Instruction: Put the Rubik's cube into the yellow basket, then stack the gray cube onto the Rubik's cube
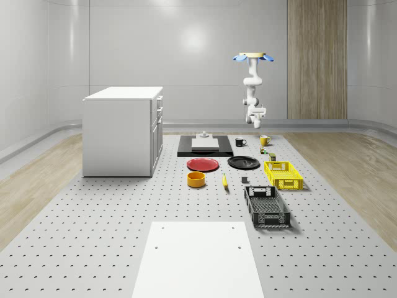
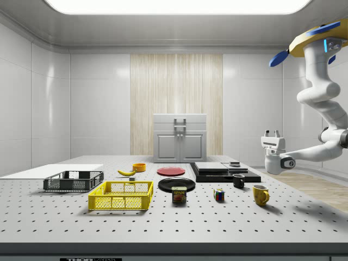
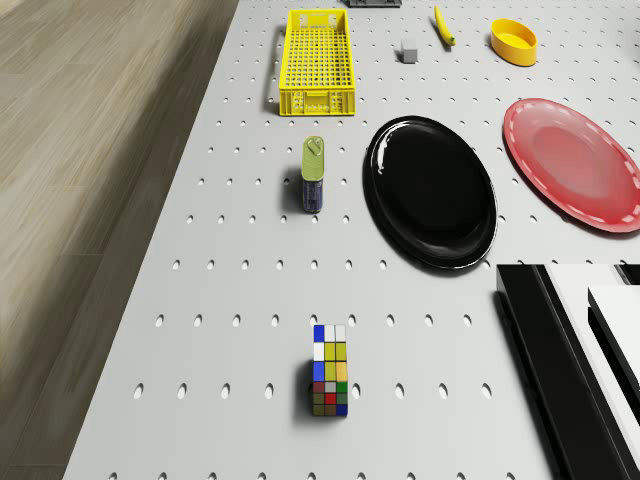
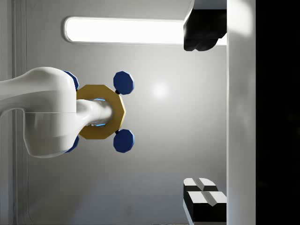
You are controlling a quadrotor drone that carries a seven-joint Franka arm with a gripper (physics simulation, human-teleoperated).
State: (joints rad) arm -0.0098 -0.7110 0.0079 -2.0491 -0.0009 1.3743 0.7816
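Hovering high beyond the yellow mug (image 2: 260, 194), the drone (image 1: 253, 57) carries its gripper (image 2: 271, 134) upturned, fingers spread wide.

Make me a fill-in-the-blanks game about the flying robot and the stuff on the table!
1. The Rubik's cube sits on the table, not yet in the ______ basket.
2. The drone hovers with its gripper pointing ______, high above the table.
3. The plate beside the red plate is ______.
4. The tiny gray cube lies between the yellow basket and the ______.

Missing words: yellow; upward; black; banana
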